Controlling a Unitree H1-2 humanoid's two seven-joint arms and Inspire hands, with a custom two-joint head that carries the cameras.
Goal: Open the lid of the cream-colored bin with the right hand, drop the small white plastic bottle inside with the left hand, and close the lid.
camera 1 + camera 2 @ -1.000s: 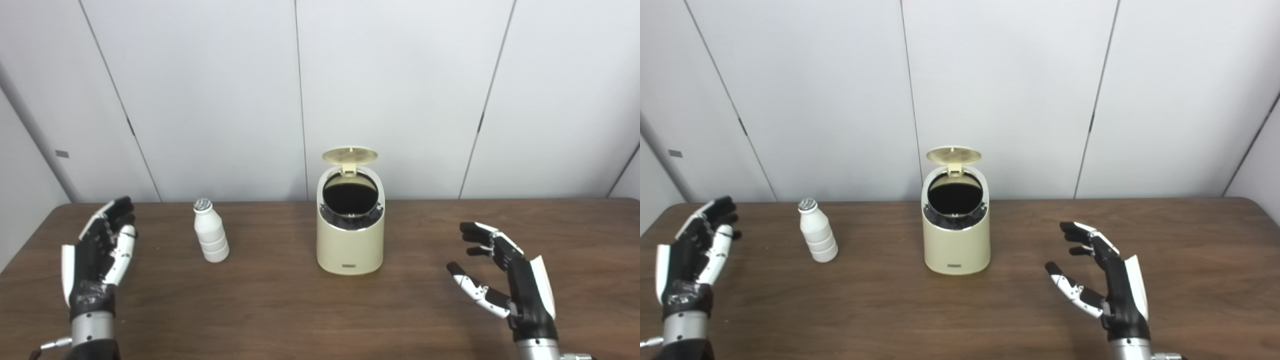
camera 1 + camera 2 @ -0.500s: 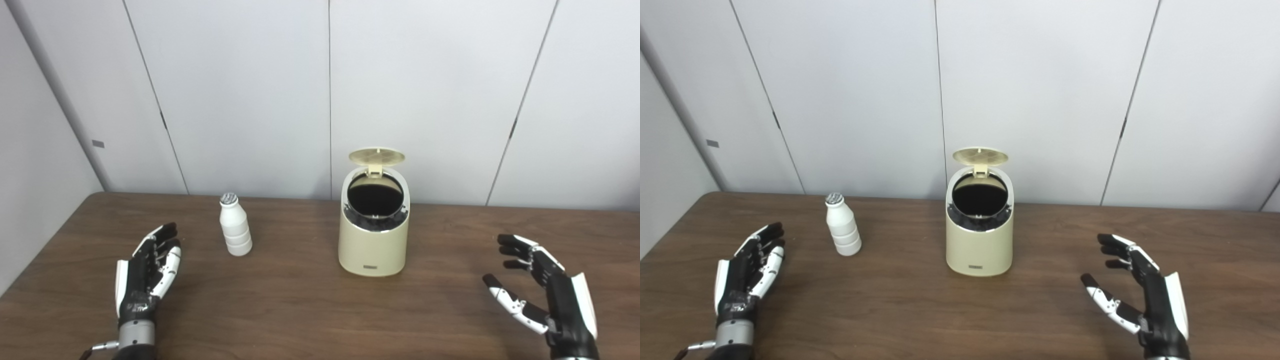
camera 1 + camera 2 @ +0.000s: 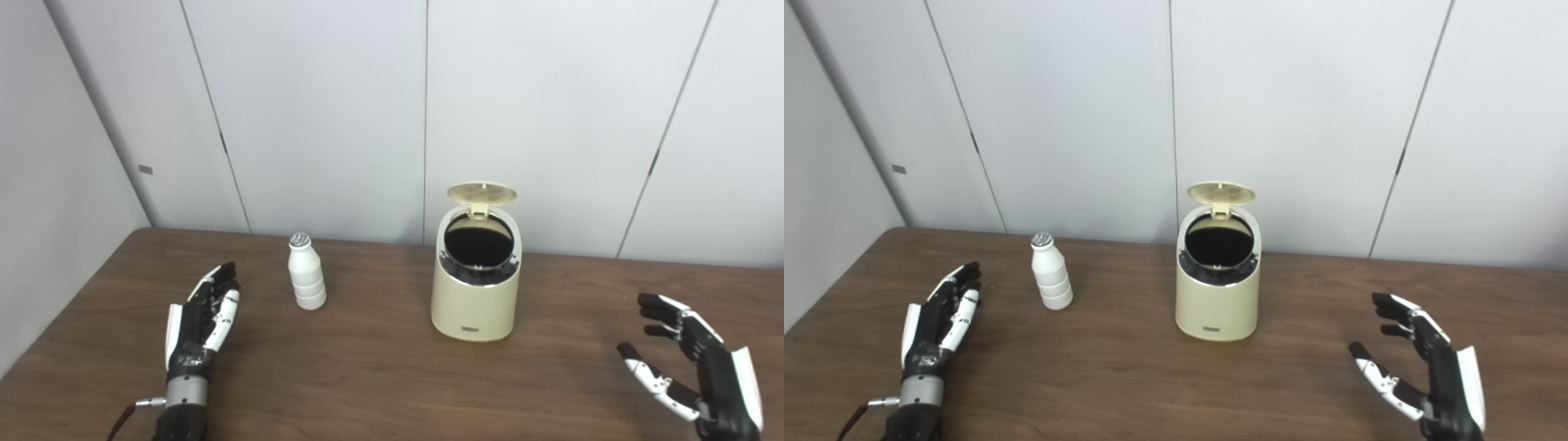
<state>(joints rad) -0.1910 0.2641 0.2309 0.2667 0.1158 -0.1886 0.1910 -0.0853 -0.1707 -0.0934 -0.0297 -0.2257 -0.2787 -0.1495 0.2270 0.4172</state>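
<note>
The cream bin (image 3: 476,288) stands on the brown desk (image 3: 380,373) with its round lid (image 3: 481,195) already tipped up on the rear hinge, so the dark opening faces forward and up. The small white bottle (image 3: 307,274) stands upright to the left of the bin, well apart from it, with a silvery foil-like cap on top and a ribbed lower body. The left hand (image 3: 202,321) lies low over the desk further left of the bin, near the bottle but not touching it, its fingers (image 3: 228,306) loosely curled and holding nothing. The right hand (image 3: 698,367) hovers well to the right of the bin, palm turned inward, fingers spread and empty. The bottle looks like thin, light plastic — stiff enough for a firm wrap, though probably smooth and easy to tip if nudged from one side, so I judge the best hold is around the ribbed middle, where the grooves give the fingers some purchase, not at the narrow neck. The bin seems light too, and could slide if the lid is pushed hard on closing. A small dark plate sits low on the bin's front, too small to read — no writing shows on the bottle.
</note>
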